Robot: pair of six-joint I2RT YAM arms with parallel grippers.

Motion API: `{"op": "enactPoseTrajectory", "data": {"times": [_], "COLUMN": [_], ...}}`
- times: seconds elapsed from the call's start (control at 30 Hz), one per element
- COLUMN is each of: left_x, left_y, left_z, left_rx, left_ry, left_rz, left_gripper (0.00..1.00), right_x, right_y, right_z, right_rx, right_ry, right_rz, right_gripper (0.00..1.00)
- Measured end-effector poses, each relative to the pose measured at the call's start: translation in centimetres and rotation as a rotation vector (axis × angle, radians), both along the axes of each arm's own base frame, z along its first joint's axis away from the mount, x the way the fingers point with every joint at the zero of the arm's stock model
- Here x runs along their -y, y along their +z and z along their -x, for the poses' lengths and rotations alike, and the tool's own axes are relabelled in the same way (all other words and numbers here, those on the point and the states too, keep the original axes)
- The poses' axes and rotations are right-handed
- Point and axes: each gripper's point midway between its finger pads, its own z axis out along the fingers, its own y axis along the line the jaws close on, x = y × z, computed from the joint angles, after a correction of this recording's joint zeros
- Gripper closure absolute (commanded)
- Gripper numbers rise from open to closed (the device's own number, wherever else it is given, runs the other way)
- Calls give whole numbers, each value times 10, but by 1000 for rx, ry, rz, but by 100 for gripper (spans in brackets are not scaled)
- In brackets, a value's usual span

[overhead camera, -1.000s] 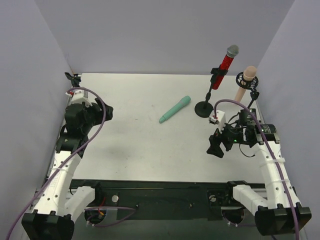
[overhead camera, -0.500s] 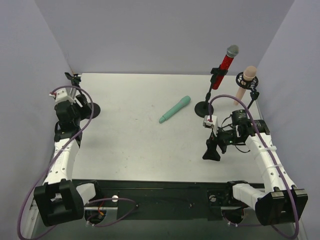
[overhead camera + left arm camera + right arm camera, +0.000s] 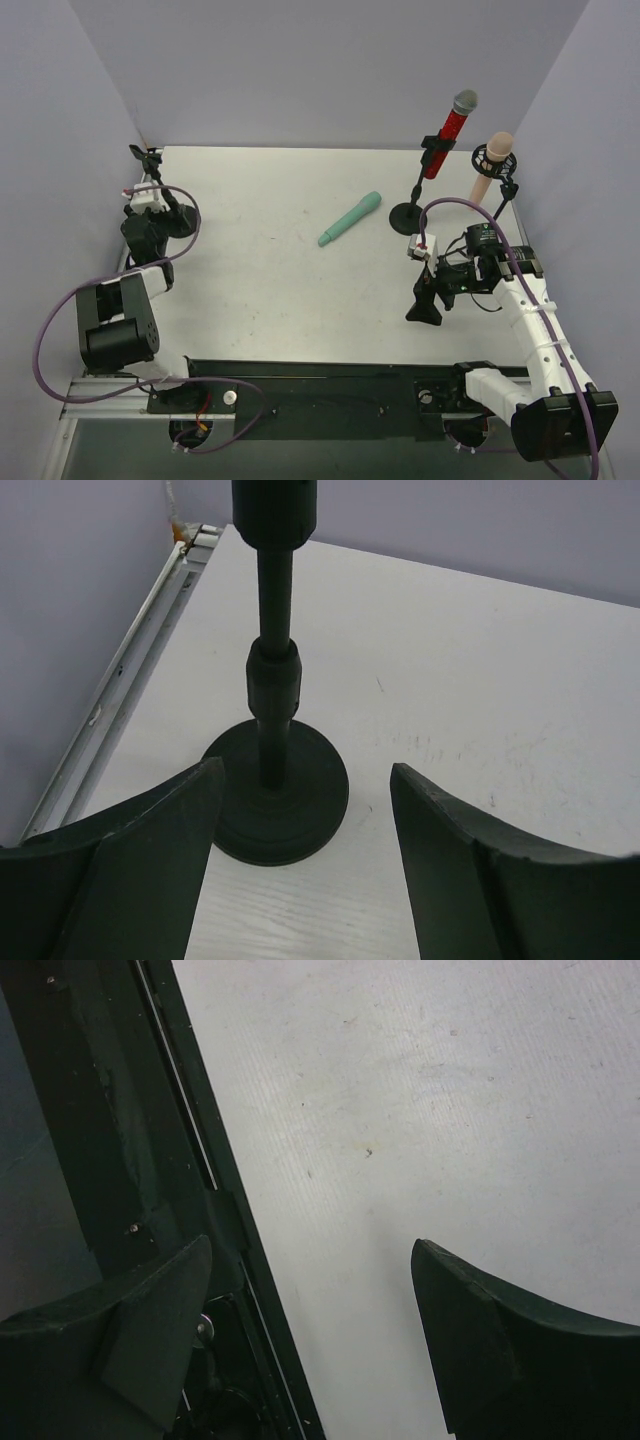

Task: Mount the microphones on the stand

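Two microphones stood mounted at the far right of the white table (image 3: pixel 260 290) while a third lay loose near its middle. The glittery red microphone (image 3: pixel 449 127), silver mesh head uppermost and tilted toward the right, sat in the clip of a black stand (image 3: pixel 420 185) whose round base (image 3: pixel 408 218) rested on the tabletop. Just to its right, the peach-pink microphone (image 3: pixel 490 165) stood head up in the ring holder of a second stand (image 3: pixel 510 190) close to the right wall.

The mint-green microphone (image 3: pixel 350 219) lay flat on the table, angled from near left to far right. Its far end was near the red one's round base but apart from it, and neither gripper touched it.

At the far left corner a third stand (image 3: pixel 150 170) rose from its own disc foot (image 3: pixel 278 790). The left arm was folded back against the left wall. In the left wrist view the left gripper (image 3: pixel 300 880) faced that stand with its fingers spread apart and nothing between them, the pole and disc foot just ahead of the fingertips.

On the right side, the right gripper (image 3: pixel 310 1345) pointed down over the near part of the table, well apart from all three microphones. Its wrist view showed both fingers wide apart and holding nothing, with bare tabletop below them and the black rail (image 3: pixel 150 1110) of the table's near edge to one side.
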Motion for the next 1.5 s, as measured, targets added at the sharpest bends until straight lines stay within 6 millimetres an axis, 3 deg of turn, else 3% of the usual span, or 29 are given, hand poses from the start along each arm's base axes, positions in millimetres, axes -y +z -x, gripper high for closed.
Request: {"op": "enactPoseTrajectory", "data": {"times": [0.23,0.37,0.5,0.67,0.7,0.9,1.03,1.07,1.2,1.23,1.3,1.4,1.5], "left_x": [-6,-4,-4,-2,1,25,49,57,79,78,70,50,35], "left_y": [6,12,16,16,17,23,46,53,77,78,72,52,46], "left_z": [-32,-44,-54,-59,-59,-56,-48,-44,-31,-27,-20,-14,-16], "left_rx": [77,109,126,132,135,152,196,209,259,265,260,224,214], "left_ry": [-75,-112,-142,-180,-196,-329,-428,-452,-488,-474,-425,-333,-273], "left_rz": [-49,-67,-77,-81,-82,-73,-87,-99,-143,-151,-148,-115,-92], "left_gripper": [28,39,57,97,100,100,100,96,64,54,45,41,40], "right_x": [1,2,2,4,4,5,6,6,7,7,7,8,8], "right_y": [-1,-2,-3,-3,-3,-4,-4,-4,-3,-3,-3,-3,-2], "right_z": [-1,-1,-2,-4,-4,-5,-5,-5,-6,-6,-5,-5,-5], "right_rx": [0,1,0,-4,-4,-3,-3,-3,1,2,3,6,6], "right_ry": [-3,-6,-11,-22,-23,-30,-31,-31,-37,-38,-42,-46,-47], "right_rz": [4,9,13,15,16,19,20,21,20,20,19,19,18], "right_gripper": [24,24,24,24,24,24,24,24,24,24,24,24,24]}}
